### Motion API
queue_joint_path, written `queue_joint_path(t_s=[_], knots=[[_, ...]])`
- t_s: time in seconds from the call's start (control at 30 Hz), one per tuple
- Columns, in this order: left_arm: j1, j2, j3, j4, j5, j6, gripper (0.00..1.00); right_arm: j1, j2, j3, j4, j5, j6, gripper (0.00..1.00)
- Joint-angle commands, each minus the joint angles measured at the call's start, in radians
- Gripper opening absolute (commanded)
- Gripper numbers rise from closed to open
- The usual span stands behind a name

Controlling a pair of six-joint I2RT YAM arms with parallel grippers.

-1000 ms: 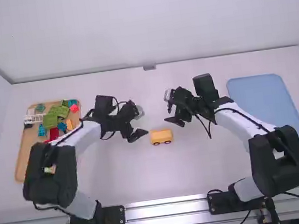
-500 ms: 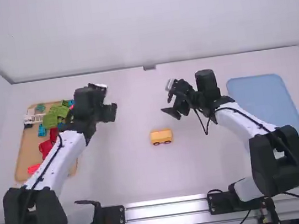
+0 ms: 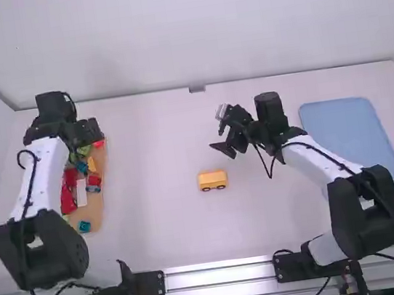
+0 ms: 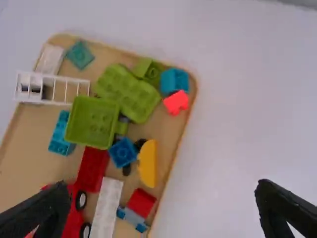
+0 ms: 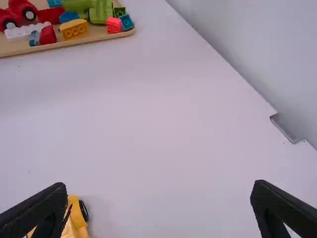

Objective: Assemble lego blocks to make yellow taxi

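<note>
Over at the wooden tray (image 3: 96, 209) now, the left gripper (image 3: 85, 132) has swung away from the middle of the table, where it was close to the yellow car (image 3: 213, 180). The right gripper (image 3: 220, 135) stays near its earlier place, beyond the car, which sits unmoved on the bare white table between the arms. Both grippers have their jaws wide apart, with nothing held.

The high view gives the car's place and its small black wheels; the right wrist view has one finger partly covering it. The left arm hides the tray's far left part from above, but the left wrist view opens it up: a white ladder-like piece (image 4: 54, 89), a green tub (image 4: 92, 121), a green plate (image 4: 129, 94) and a small pink block (image 4: 177, 102). Nearer the robot lie a yellow curved piece (image 4: 147, 163), touching or just beside a blue block (image 4: 123, 152), a long white brick (image 4: 106, 208) and a red vehicle (image 4: 74, 213) with black wheels. To the right, a blue tray (image 3: 349, 133) lies partly behind the right arm.
</note>
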Motion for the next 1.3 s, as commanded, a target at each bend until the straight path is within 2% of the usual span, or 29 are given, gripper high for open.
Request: queue_joint_path(t_s=[0.0,0.23,0.3,0.4,0.53,1.07,1.27], knots=[[0.049,0.093,0.069,-0.058,0.079,-0.016,0.95,0.0,-0.005,-0.006,0.006,-0.009,0.019,0.98],[0.106,0.281,0.154,-0.113,0.134,0.0,0.92,0.0,-0.005,-0.004,0.029,-0.009,0.076,0.99],[0.109,0.307,0.154,-0.113,0.135,0.0,0.87,0.0,-0.005,-0.004,0.029,-0.009,0.076,0.98],[0.101,0.348,0.147,-0.113,0.134,0.0,0.72,-0.001,-0.005,-0.004,0.029,-0.009,0.076,0.98],[0.099,0.363,0.12,-0.112,0.134,-0.011,0.63,-0.001,-0.005,-0.004,0.029,-0.009,0.076,0.99],[0.106,0.363,-0.056,0.085,0.134,-0.037,0.49,-0.001,-0.005,-0.004,0.02,-0.009,0.077,0.98],[0.106,0.368,-0.093,0.144,0.131,-0.045,0.49,-0.001,-0.005,-0.004,0.008,-0.009,0.077,0.98]])
